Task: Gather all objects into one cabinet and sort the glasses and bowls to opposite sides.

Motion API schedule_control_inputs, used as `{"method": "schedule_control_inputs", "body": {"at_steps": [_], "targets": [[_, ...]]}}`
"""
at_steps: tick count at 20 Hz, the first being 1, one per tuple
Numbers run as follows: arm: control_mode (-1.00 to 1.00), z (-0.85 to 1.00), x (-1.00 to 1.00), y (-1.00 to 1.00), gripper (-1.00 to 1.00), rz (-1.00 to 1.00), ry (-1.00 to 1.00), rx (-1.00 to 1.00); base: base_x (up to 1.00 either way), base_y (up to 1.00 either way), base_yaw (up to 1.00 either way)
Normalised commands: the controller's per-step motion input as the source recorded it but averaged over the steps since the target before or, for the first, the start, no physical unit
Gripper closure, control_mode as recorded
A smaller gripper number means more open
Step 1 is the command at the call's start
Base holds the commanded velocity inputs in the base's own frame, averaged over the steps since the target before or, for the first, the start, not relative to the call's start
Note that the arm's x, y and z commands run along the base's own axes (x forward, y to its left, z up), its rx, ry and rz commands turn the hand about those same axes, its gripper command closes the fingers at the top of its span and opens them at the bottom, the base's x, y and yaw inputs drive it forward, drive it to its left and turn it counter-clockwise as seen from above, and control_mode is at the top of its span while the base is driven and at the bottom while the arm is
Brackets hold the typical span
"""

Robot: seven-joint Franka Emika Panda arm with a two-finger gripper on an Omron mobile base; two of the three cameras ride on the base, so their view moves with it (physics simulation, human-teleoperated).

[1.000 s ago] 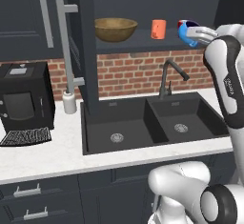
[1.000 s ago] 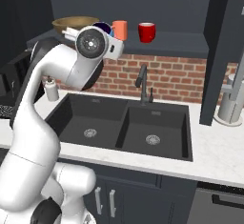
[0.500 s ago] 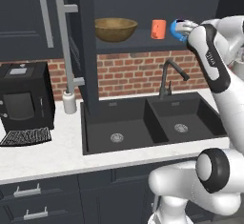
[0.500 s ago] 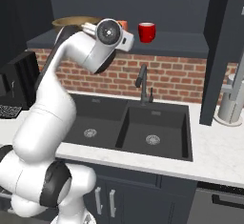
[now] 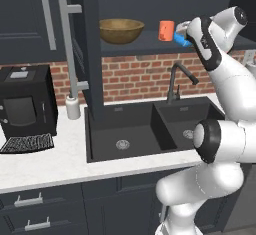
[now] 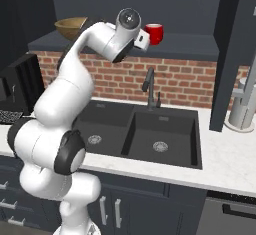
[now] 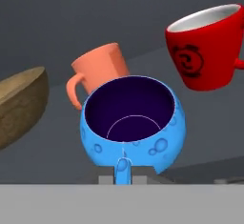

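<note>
Your gripper is clenched on the blue mug, just beside the orange cup. Push further and you may knock that cup or the red mug over.

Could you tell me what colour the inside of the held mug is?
Dark purple, inside the small glossy blue mug; clearest in the hand view.

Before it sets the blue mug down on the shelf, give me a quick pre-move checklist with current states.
1. Grip: gripper shut on the blue mug, handle pinched between the fingertips: ok.
2. Mug upright: hand view is rolled, true tilt cannot tell.
3. Open shelf without a door, reachable: ok.
4. Neighbours: orange cup close behind the mug, red mug to its right; gap cannot tell.
5. Bowl side: wooden bowl sits at the left end, and the orange cup stands between it and the blue mug: ok for sorting.
6. Mug's height over the shelf: cannot tell.
</note>
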Motion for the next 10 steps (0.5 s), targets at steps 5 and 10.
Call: {"method": "schedule_control_inputs", "body": {"at_steps": [5, 10], "targets": [[-1.0, -0.01, 0.6, -0.14, 1.0, 0.0, 0.15, -0.02, 0.0, 0.0, 0.0], [-1.0, -0.26, 0.38, 0.0, 1.0, 0.0, 0.13, -0.1, 0.0, 0.0, 0.0]]}}
